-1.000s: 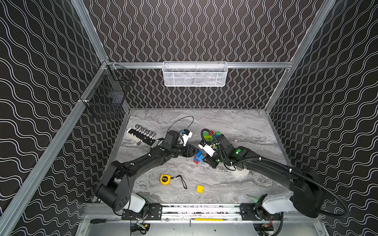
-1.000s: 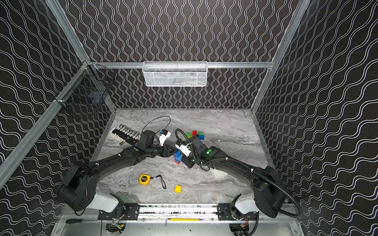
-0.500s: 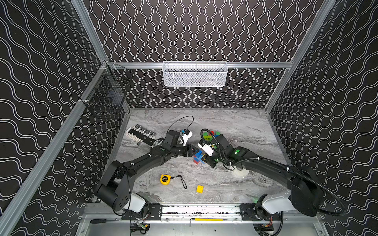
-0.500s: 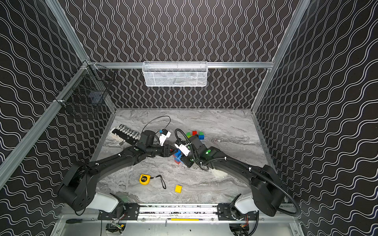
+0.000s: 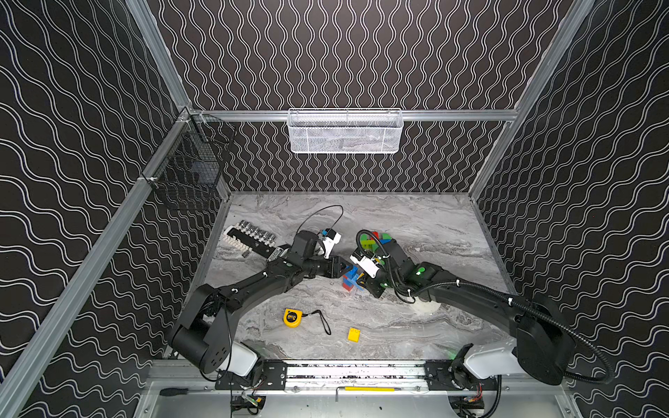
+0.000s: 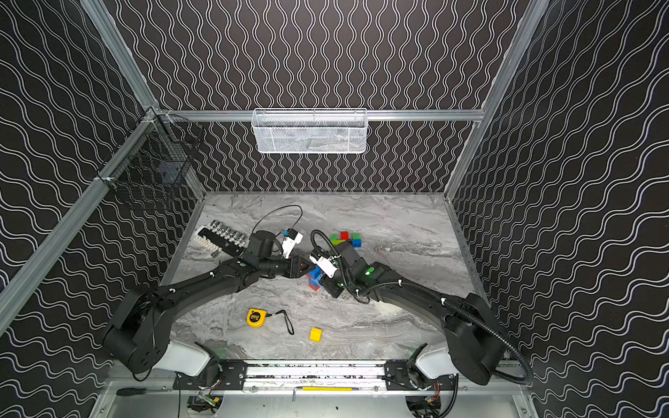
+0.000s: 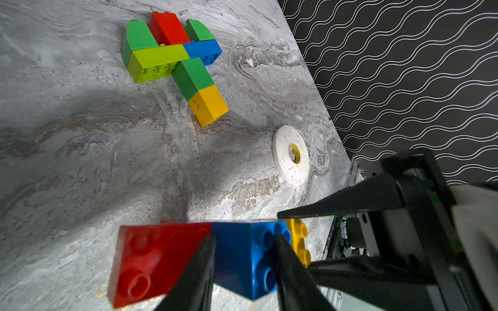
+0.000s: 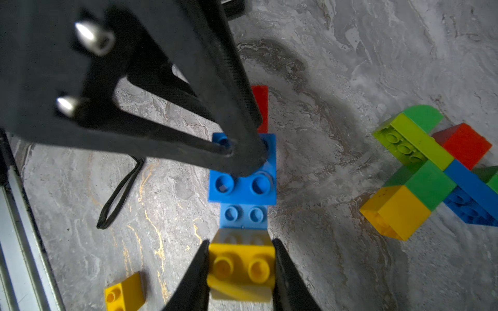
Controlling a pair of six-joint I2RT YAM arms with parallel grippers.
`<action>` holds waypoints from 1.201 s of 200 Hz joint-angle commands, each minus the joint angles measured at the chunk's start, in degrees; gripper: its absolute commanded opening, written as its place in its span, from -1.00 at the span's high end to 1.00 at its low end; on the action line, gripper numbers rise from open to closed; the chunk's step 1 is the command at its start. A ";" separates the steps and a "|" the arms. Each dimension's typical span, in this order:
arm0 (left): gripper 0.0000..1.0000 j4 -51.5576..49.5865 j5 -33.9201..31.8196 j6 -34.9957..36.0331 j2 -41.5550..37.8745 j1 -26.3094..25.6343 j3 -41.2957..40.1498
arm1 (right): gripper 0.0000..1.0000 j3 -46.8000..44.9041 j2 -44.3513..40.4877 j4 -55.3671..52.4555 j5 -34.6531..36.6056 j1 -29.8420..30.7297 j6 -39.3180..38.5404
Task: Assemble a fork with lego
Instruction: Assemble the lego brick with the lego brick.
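A short row of lego, red [image 7: 151, 261], blue [image 7: 242, 258] and yellow [image 7: 299, 242], hangs just above the table centre [image 5: 350, 281]. My left gripper [image 7: 244, 238] is shut on the blue brick [image 8: 242, 185]. Facing it, my right gripper [image 8: 240, 242] is shut on the yellow end brick [image 8: 241, 265]. In both top views the two grippers meet at this row [image 6: 314, 278]. A second lego assembly of green, red, blue, lime and yellow bricks [image 7: 172, 58] [image 8: 420, 172] lies flat farther back [image 5: 374, 240]. A loose yellow brick [image 5: 353, 334] [image 8: 124, 293] lies near the front edge.
A yellow tape measure [image 5: 291, 317] with a black strap lies front left. A white tape roll [image 7: 291, 156] lies under my right arm. A socket rack [image 5: 251, 237] sits back left. A white basket [image 5: 344, 132] and a black wire basket [image 5: 188, 173] hang on the walls.
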 commanded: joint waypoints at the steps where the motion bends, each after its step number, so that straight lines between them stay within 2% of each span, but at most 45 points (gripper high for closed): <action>1: 0.21 -6.65 -4.15 2.07 0.31 0.07 -0.21 | 1.00 -0.94 0.20 -3.31 1.65 0.01 -0.39; 97: 0.21 -6.55 -4.29 1.96 0.68 0.16 -0.12 | 1.00 -2.44 0.83 -0.81 1.66 0.01 0.30; 120: 0.22 -7.13 -4.67 2.15 0.60 0.15 0.08 | 0.39 -2.31 -1.19 1.48 1.48 -0.08 1.45; 143: 0.22 -7.51 -5.07 1.97 0.76 0.16 0.06 | -0.36 -1.65 -3.87 4.68 0.56 -0.50 3.07; 159: 0.22 -7.53 -5.45 1.76 0.69 0.18 0.00 | -0.62 -2.11 -6.31 7.57 1.09 -0.74 4.48; 184: 0.22 -7.90 -5.20 1.58 0.93 0.27 -0.07 | -0.68 -6.22 -11.69 14.18 3.50 -0.96 10.53; 225: 0.30 -6.69 -4.82 0.46 1.47 0.26 -1.03 | -0.64 -16.62 -18.84 24.70 9.53 -1.22 33.65; 240: 0.32 -6.16 -4.35 -0.02 1.90 0.39 -1.42 | -0.66 -19.90 -20.15 28.17 9.72 -1.27 40.86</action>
